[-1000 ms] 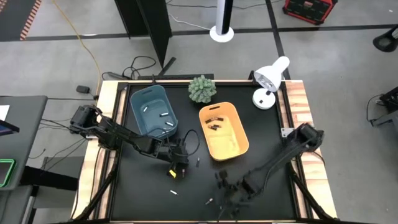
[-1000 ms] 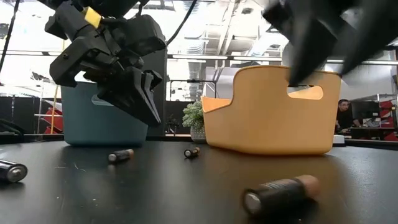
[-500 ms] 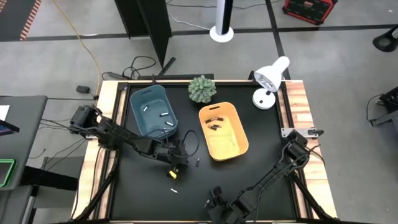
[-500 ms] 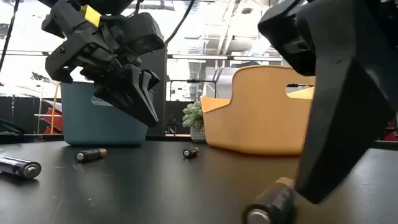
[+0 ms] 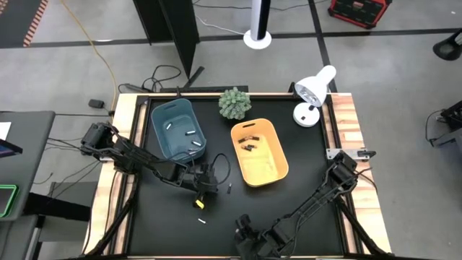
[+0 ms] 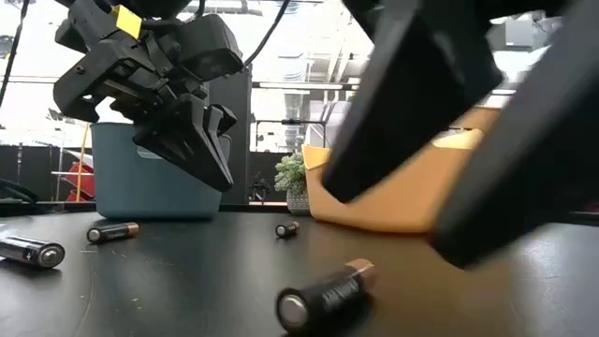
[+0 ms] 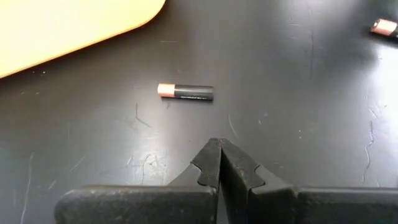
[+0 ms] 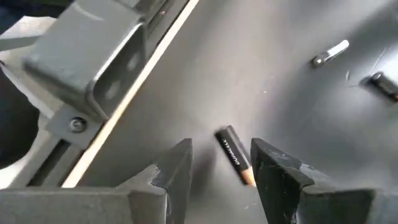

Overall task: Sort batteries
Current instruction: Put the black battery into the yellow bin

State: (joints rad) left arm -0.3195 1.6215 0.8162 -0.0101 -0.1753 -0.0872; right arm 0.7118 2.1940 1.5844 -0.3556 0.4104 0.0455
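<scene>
Dark batteries with copper ends and pale silvery ones lie scattered on the black table. My right gripper (image 5: pixel 242 235) is open low at the table's near edge. Its fingers stand either side of a dark battery (image 8: pixel 234 154) lying flat, which also shows in the foreground (image 6: pixel 326 295) of the low view. My left gripper (image 5: pixel 204 184) is shut and hovers above the table on the near side of the blue bin (image 5: pixel 178 128) and the orange bin (image 5: pixel 258 152). A dark battery (image 7: pixel 185 92) lies just ahead of it. Pale batteries lie in the blue bin, dark ones in the orange bin. My right gripper comes down at a slant over the dark battery near its copper end (image 8: pixel 247 179), with one finger on each side. The battery lies flat on the table. I cannot tell whether either finger touches it.
A silvery battery (image 8: pixel 331 52) and a dark one (image 8: pixel 382 84) lie beyond my right gripper. More batteries (image 6: pixel 112 231) (image 6: pixel 28 251) (image 6: pixel 285 227) lie on the table. A small plant (image 5: pixel 234 103) and a white lamp (image 5: pixel 312 94) stand at the far edge. The wooden table rim (image 8: pixel 134 93) is close by.
My right gripper has swept toward the table's near edge and to the left, dropping low. The dark battery by it has rolled left along the table. Two batteries on the left side of the low view have also rolled. My left gripper has risen slightly.
</scene>
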